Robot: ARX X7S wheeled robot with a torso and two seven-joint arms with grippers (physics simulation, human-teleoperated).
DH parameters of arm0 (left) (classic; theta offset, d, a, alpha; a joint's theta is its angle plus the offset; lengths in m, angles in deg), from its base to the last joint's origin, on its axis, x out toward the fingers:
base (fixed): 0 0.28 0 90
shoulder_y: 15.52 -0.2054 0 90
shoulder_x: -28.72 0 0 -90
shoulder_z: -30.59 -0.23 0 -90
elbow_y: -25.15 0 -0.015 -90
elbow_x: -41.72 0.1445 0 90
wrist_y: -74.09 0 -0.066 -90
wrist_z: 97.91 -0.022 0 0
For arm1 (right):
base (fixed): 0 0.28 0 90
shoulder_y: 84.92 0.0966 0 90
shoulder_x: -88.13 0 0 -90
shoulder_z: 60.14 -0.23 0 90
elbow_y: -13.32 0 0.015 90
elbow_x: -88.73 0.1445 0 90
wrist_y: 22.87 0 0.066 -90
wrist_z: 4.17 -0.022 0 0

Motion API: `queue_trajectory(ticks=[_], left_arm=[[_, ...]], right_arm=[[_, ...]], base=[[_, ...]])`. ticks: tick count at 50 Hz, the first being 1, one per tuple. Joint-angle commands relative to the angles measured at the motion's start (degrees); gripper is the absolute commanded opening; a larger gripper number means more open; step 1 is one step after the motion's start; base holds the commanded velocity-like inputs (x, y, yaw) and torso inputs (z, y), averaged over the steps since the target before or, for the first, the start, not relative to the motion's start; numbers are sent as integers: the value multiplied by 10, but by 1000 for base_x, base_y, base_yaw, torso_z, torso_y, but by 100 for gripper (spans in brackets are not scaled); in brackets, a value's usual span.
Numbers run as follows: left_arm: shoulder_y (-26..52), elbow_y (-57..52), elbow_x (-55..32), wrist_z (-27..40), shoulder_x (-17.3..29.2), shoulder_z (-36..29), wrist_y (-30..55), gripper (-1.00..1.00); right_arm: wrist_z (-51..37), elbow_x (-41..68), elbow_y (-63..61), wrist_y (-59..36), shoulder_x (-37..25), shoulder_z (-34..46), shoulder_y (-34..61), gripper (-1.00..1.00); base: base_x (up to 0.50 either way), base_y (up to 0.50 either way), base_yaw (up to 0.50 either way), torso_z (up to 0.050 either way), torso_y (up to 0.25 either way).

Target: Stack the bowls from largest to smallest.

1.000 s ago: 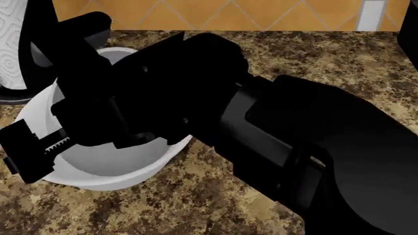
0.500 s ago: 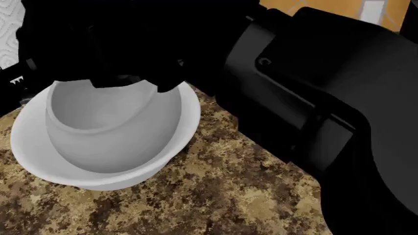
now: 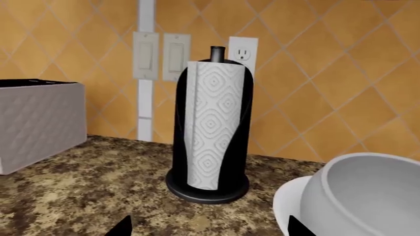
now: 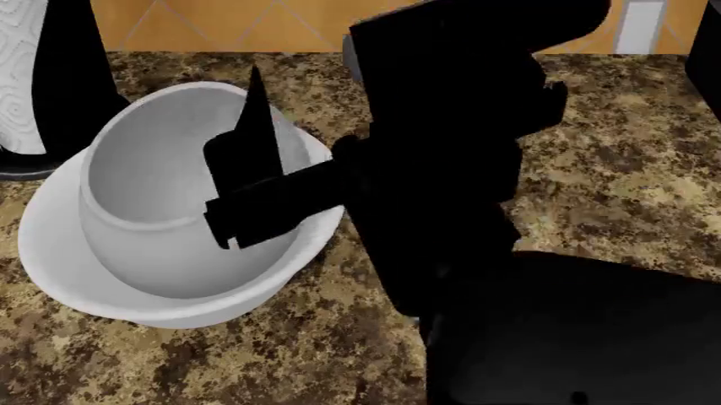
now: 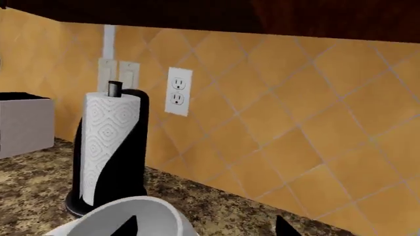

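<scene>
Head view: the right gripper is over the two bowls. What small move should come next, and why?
Probably lift the right gripper straight up and clear. Its jaws stand open and hold nothing, and the smaller bowl sits nested inside the large bowl, though leaning off centre. The stack looks done, so a sideways move risks knocking it.

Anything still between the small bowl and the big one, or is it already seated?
Nothing visible between them. The smaller bowl already sits inside the large white bowl, tilted, on the countertop. The right gripper hangs over it, jaws open and empty. The paper towel roll stands apart, behind.
</scene>
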Motion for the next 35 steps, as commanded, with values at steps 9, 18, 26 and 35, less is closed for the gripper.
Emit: queue_trajectory(ticks=[9,18,26,35], left_arm=[[-8,-4,49,-28,-14,-7,-15,100],[-4,-20,20,-10,-3,6,-8,100],[-8,-34,0,3,13,31,-7,100],[-9,-34,2,3,13,29,-9,100]], right_arm=[[-193,-334,-160,258,-296,50,-300,100],[-187,-338,-166,263,-319,54,-308,100],[-204,-330,-213,237,-339,39,-287,100],[-207,-325,-230,226,-341,33,-279,100]], base=[[0,0,0,0,0],[0,56,0,0,0],[1,500,0,0,0],[1,500,0,0,0]])
